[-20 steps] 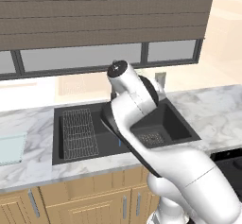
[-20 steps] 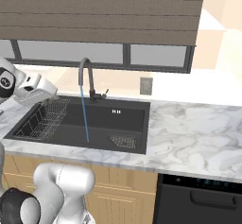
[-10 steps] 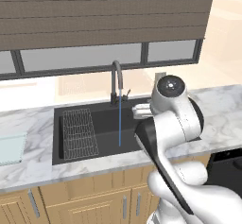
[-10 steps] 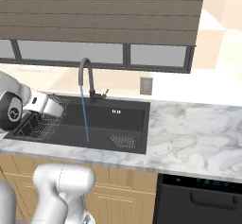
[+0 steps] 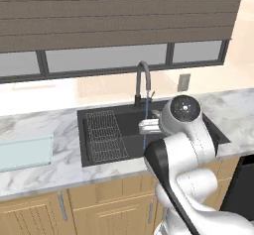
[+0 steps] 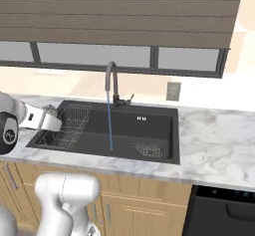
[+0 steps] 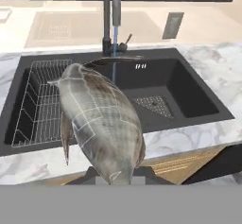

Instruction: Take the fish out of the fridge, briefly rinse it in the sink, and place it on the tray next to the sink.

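Gripping the fish (image 7: 101,124), the fingers are held closed over the sink (image 7: 189,100), where water is running.

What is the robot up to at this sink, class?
The white arm's gripper is shut on a grey fish, holding it in front of the black sink. The faucet is running, with a thin stream of water falling into the basin. A wire rack sits in the sink's left part, and the pale tray waits on the marble counter to the left.
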